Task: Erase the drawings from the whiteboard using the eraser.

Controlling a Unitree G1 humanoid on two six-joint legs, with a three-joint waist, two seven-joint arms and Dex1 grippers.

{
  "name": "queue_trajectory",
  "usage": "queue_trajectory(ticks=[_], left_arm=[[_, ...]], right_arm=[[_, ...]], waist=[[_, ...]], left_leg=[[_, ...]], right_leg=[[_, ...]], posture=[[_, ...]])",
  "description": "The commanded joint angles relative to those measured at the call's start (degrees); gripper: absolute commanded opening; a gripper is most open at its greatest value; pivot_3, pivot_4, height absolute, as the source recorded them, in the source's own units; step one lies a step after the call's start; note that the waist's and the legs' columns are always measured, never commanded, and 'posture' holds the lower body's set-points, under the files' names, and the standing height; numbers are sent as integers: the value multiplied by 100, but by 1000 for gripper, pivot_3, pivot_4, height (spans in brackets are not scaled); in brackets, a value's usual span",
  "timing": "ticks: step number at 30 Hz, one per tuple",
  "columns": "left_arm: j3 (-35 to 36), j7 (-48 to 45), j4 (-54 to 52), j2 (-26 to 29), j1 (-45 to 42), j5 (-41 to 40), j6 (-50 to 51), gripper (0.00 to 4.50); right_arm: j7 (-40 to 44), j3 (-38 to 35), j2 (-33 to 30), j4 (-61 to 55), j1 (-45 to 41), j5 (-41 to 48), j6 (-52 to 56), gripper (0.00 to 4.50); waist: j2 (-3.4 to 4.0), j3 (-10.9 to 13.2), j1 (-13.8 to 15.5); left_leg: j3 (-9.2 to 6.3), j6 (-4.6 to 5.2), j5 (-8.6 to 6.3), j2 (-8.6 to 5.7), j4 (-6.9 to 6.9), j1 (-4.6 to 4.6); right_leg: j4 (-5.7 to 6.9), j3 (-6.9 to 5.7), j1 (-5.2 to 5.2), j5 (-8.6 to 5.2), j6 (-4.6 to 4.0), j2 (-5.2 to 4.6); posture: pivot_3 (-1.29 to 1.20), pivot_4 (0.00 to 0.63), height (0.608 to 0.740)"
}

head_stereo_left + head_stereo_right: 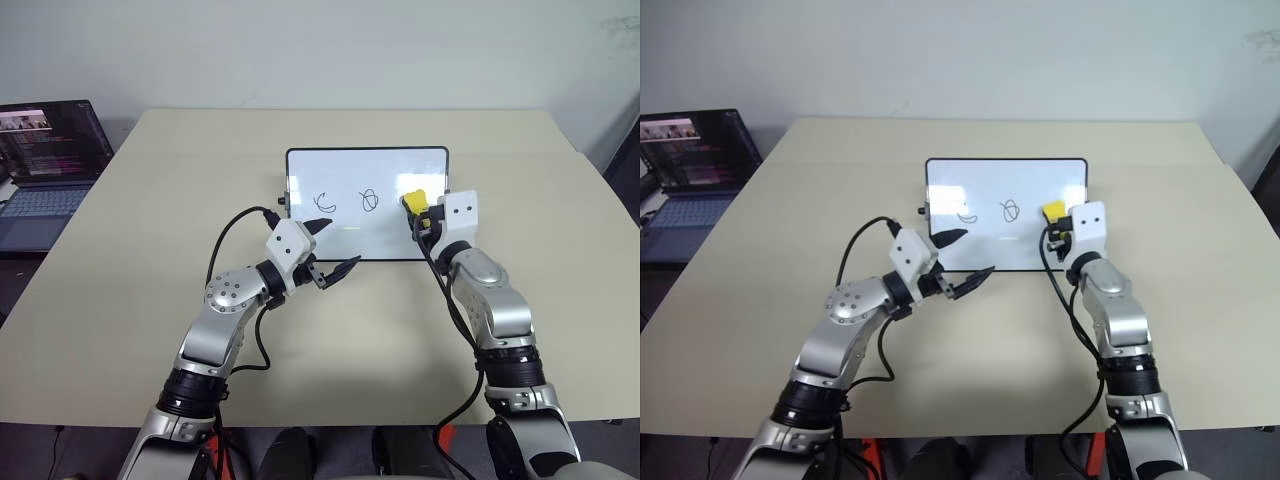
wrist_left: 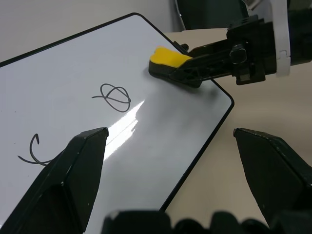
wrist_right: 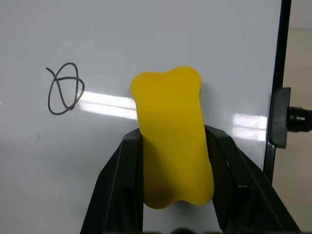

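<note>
The whiteboard (image 1: 350,170) stands upright in the middle of the table, its black frame towards me. Two of the drawings show on it, a C-like curve (image 1: 324,202) and a looped scribble (image 1: 370,200). My right gripper (image 1: 415,206) is shut on the yellow eraser (image 3: 170,141), held close to the board's right end to the right of the scribble. Its dark underside (image 2: 161,72) seems to meet the surface. My left gripper (image 1: 340,246) hovers open and empty in front of the board's lower left edge, below the curve.
An open laptop (image 1: 50,170) sits on a lower surface off the table's left edge. Black knobs (image 3: 292,117) stick out from the board's short sides. Bare beige tabletop (image 1: 150,200) surrounds the board on all sides.
</note>
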Motion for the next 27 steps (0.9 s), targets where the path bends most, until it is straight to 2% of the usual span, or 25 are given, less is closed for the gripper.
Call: queue_trajectory(ticks=[1, 14, 27], left_arm=[[61, -10, -234, -2, -66, -75, -60, 4500], [43, -21, -294, -1, 12, -78, -58, 4500], [56, -44, -298, 10, 32, -92, -65, 4500]], right_arm=[[-46, -3, -2, -288, 182, 34, 281, 1388], [47, -133, -229, -1035, 732, 78, 705, 1388], [164, -87, -298, -1644, 715, 70, 393, 1388]], waist=[[0, 0, 0], [0, 0, 5], [0, 0, 4]], left_leg=[[0, 0, 0, 0, 0, 0], [0, 0, 0, -1, 1, 0], [-2, 0, 0, -1, -3, -2]], right_leg=[[0, 0, 0, 0, 0, 0], [-1, 0, 1, 0, 0, 0], [-5, -1, -1, -1, 1, 1]], posture=[[0, 150, 740], [0, 150, 740], [0, 150, 740]])
